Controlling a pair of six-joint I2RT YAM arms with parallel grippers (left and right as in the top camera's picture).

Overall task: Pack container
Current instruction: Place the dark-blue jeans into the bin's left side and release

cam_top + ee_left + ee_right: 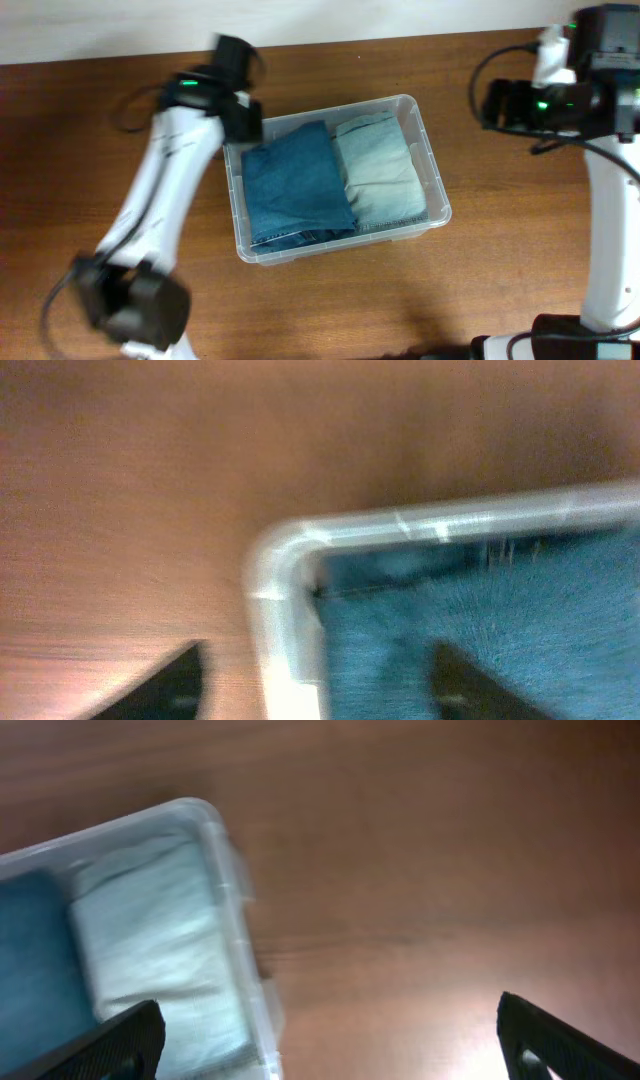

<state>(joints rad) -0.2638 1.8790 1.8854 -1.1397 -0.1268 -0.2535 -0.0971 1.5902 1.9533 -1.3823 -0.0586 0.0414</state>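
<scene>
Two dark fingertips (170, 685) of the left gripper (320, 690) sit at the bottom edge of the left wrist view, both blurred. They are spread wide apart and hold nothing. One is over the brown wooden table (120, 510) and the other over a dark blue denim piece (500, 620) — between them runs a rounded corner of the container (285, 560). Whether a finger touches the rim, the picture does not show.

From overhead the container, a clear plastic bin, stands near the middle of the table, turned a little. Inside it two folded garments lie side by side, touching: the dark blue denim piece on the left arm's side and a pale blue one (380, 175) on the right arm's side. Together they cover the bin's floor. The left gripper is at the far corner of the bin on the left side.

The right gripper (340, 1050) is well apart from the bin, over the table near its far right part. Its fingers also stand wide open and empty — in its wrist view a corner of the bin with the pale garment shows at the left.
</scene>
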